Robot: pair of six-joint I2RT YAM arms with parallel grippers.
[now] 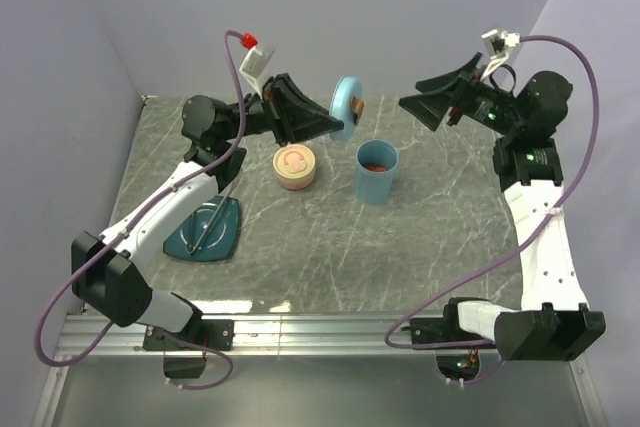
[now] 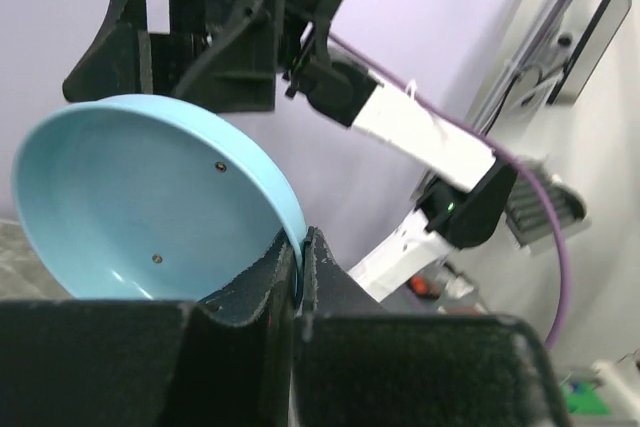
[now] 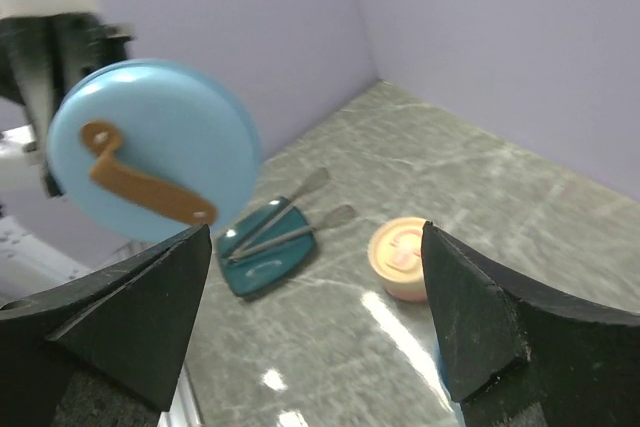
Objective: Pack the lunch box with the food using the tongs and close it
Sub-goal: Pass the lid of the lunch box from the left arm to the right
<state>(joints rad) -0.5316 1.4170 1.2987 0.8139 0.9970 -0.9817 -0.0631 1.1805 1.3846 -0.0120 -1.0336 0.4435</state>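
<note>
My left gripper (image 1: 338, 123) is shut on the rim of the lunch box's light blue round lid (image 1: 348, 107) and holds it on edge in the air. In the left wrist view the lid's hollow inside (image 2: 150, 202) faces the camera, its rim pinched between the fingers (image 2: 270, 277). My right gripper (image 1: 420, 107) hangs open and holds nothing, just right of the lid (image 3: 150, 147), whose brown strap handle faces it. The blue cup (image 1: 377, 172) holds red-orange food (image 1: 377, 164). The beige tier (image 1: 295, 169) holds a shrimp-like piece (image 1: 293, 159). The tongs (image 1: 214, 217) lie on the teal plate (image 1: 190, 242).
The plate (image 3: 268, 259) with the tongs (image 3: 290, 219) sits at the left front, and the beige tier (image 3: 403, 259) is to its right. Purple walls close in the table at the back and on both sides. A metal rail runs along the near edge.
</note>
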